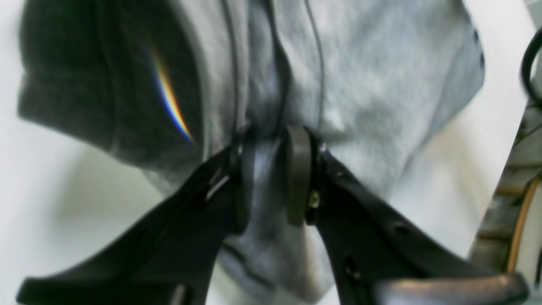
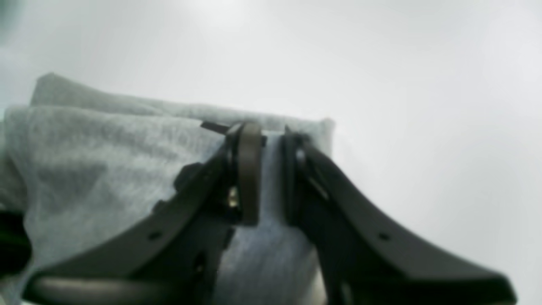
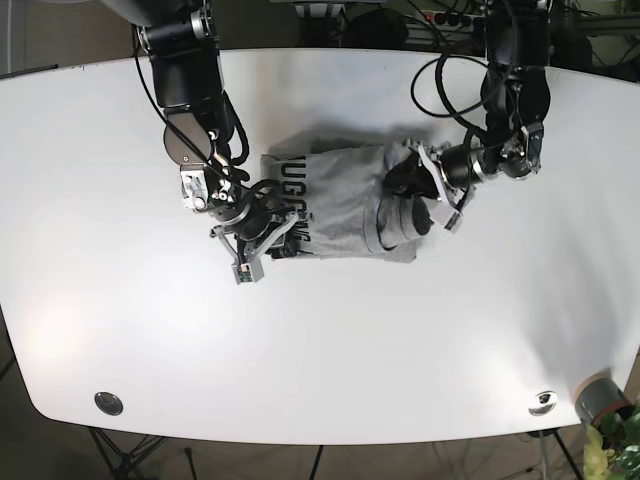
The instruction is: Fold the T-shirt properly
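Observation:
The grey T-shirt [image 3: 345, 200] with black lettering lies bunched in the middle of the white table [image 3: 330, 340]. My left gripper [image 3: 418, 190] is shut on the shirt's right end; the left wrist view shows its jaws pinching a gathered fold of grey cloth [image 1: 271, 178]. My right gripper [image 3: 272, 235] is shut on the shirt's left edge; the right wrist view shows a strip of cloth [image 2: 269, 182] clamped between its pads, with folded layers [image 2: 106, 169] spreading to the left.
Black cables [image 3: 450, 80] hang from the left arm over the table's back. Two round metal fittings [image 3: 108, 403] sit near the front edge. A grey pot with a plant [image 3: 605, 405] stands off the front right corner.

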`<state>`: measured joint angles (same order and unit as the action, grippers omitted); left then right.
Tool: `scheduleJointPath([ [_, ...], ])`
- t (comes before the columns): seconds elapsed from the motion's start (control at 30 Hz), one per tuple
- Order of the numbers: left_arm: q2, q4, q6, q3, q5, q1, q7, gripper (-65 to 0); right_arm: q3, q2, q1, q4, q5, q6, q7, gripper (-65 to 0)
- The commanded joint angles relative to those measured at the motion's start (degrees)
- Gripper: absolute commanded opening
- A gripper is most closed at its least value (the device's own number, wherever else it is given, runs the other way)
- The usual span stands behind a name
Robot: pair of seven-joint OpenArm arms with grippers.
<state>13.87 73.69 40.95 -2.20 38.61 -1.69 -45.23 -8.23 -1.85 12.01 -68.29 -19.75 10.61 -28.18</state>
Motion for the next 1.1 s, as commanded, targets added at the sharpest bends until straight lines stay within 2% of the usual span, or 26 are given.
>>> scheduleJointPath([
  [0.0, 0.77, -0.94, -0.95, -0.22, -1.56, -0.72, -0.96, -53.6, 0.1, -1.1, 1.22, -1.91, -0.16, 0.07, 0.36, -56.3],
  [0.2, 1.56, 5.91, -0.95, -3.65, 2.93, -0.28, -1.49, -53.6, 0.19, -1.71, 1.04, -7.36, -0.25, 0.07, -1.22, -56.3],
  [0.4, 3.32, 13.74, -0.95, -3.65, 7.85, 3.32, -1.58, -53.6, 0.19, -1.8, 1.13, -12.19, -0.16, 0.07, -4.56, -56.3],
  [0.5, 3.85, 16.02, -0.95, -3.56, 7.76, 4.81, -2.02, -53.6, 0.19, -1.8, 1.75, -11.75, 0.36, 0.07, -4.47, -56.3],
  [0.73, 4.2, 18.05, -0.95, -3.91, 7.85, 8.77, -6.15, -53.6, 0.01, -1.8, 6.06, -3.31, 0.45, 0.16, -4.21, -56.3],
  [0.93, 4.64, 16.2, -0.95, -3.47, 7.59, 11.23, -5.98, -53.6, 0.01, -1.8, 8.6, 2.58, 0.45, 0.16, -2.36, -56.3],
  [1.07, 3.93, 10.66, -0.95, -3.47, 6.44, 9.74, -5.89, -53.6, 0.01, -1.8, 8.69, 4.78, 0.45, 0.16, 0.62, -56.3],
])
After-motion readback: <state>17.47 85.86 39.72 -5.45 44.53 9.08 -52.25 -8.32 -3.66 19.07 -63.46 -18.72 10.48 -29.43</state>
